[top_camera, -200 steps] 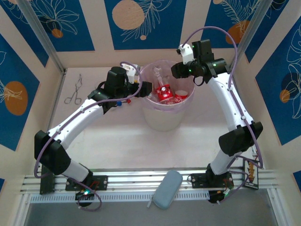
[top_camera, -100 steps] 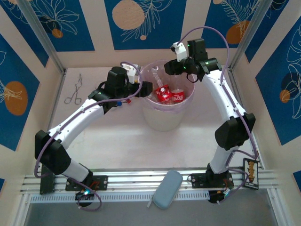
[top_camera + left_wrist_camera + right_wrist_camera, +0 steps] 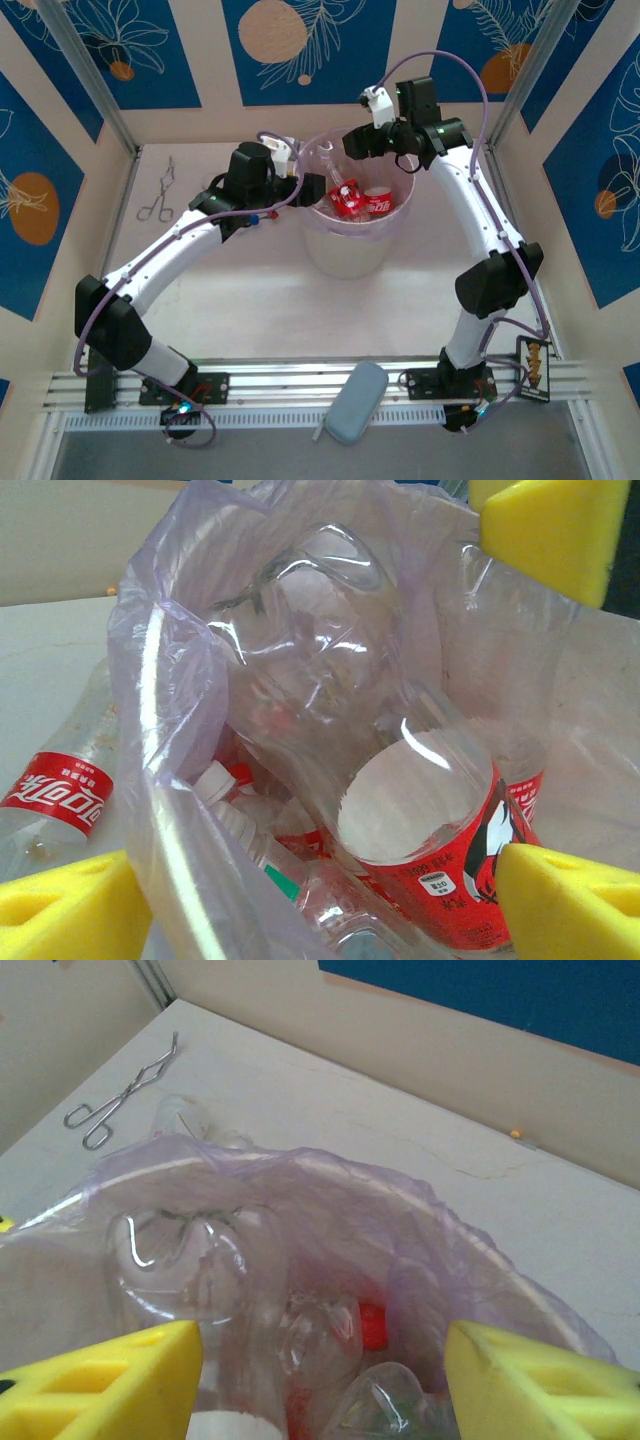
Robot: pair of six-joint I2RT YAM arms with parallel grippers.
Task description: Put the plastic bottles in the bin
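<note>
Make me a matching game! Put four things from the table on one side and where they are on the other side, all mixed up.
Things:
1. forceps
2. pouch
3. bin
4. red-label bottles

Places:
A. inside the bin
B. near edge, between the two arm bases
C. far left corner of the table
D. middle of the table, between the two arms

Pairs: 1-C, 2-B, 3-D, 4-A

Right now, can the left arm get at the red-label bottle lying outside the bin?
Probably yes. The bottle lies on bare table beside the bin, near the left gripper, whose jaws are open at the rim; nothing covers it.
</note>
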